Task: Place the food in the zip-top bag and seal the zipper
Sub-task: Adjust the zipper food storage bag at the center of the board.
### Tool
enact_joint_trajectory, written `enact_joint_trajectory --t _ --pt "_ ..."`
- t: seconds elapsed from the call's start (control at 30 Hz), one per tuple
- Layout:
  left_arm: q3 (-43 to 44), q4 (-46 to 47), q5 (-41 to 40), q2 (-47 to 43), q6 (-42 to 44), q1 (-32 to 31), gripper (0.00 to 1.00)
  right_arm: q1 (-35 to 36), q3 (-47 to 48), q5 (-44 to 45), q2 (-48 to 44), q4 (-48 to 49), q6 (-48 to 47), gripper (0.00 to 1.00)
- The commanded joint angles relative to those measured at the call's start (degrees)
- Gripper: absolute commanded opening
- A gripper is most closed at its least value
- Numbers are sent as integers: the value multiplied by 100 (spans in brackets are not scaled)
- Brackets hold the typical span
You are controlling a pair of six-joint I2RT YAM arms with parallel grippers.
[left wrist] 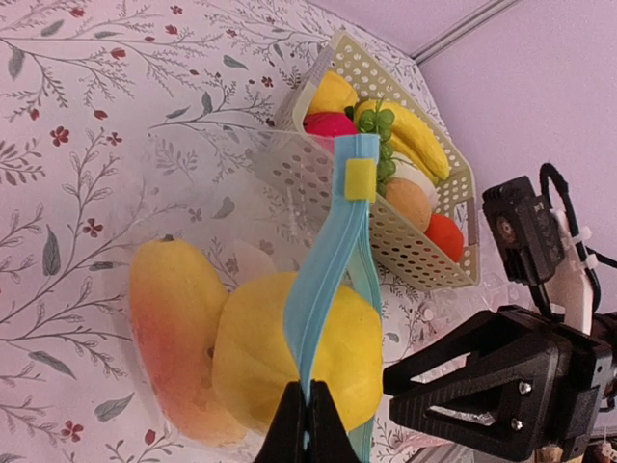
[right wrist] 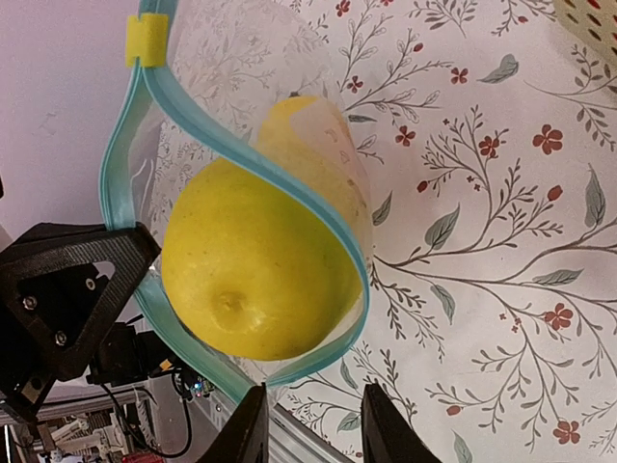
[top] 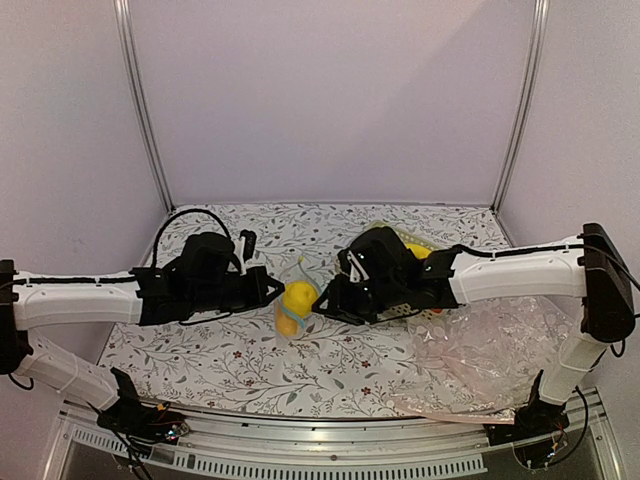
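Closest to us, on the near right of the floral desk (top: pixel 230 360), lies a crumpled pinkish clear sheet (top: pixel 490 360). Past it, toward the middle of the desk, the two grippers meet from either side at the zip-top bag (left wrist: pixel 241 222). The left gripper (left wrist: pixel 308 434) has its jaws pinched tight on the zipper (left wrist: pixel 328 270), holding the light blue strip at the end nearest its wrist camera. The right gripper (right wrist: pixel 308 429) has its jaws partly open and grips nothing; in the right wrist view the lower curve of the strip runs just above their tips. We see both pieces of food inside the bag. The rounded yellow fruit (right wrist: pixel 251 270) sits at the mouth, with the two blue strips bowed apart around it, so the mouth is unsealed. The longer orange-yellow fruit (left wrist: pixel 174 328) lies touching it, deeper in the clear plastic. A small yellow slider (left wrist: pixel 360 179) sits at the far end of the zipper. Just beyond the bag, a cream perforated basket (left wrist: pixel 424 256) rests on the desk, holding a banana (left wrist: pixel 419 135), a red fruit (left wrist: pixel 328 125), green grapes (left wrist: pixel 381 130) and an orange fruit (left wrist: pixel 445 236)
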Motion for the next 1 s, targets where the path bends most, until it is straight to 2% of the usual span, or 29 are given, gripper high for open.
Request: enact_joint_trajectory --t 0.0,0.47,0.97 --pt "-82 223 17 -138 -50 86 0 66 7 342 105 61 10 31" --pt "-109 271 222 -180 -42 86 0 -8 335 1497 7 -639 -592 26" --pt "-45 403 453 -120 25 86 0 -44 627 1389 412 -862 -1433 22"
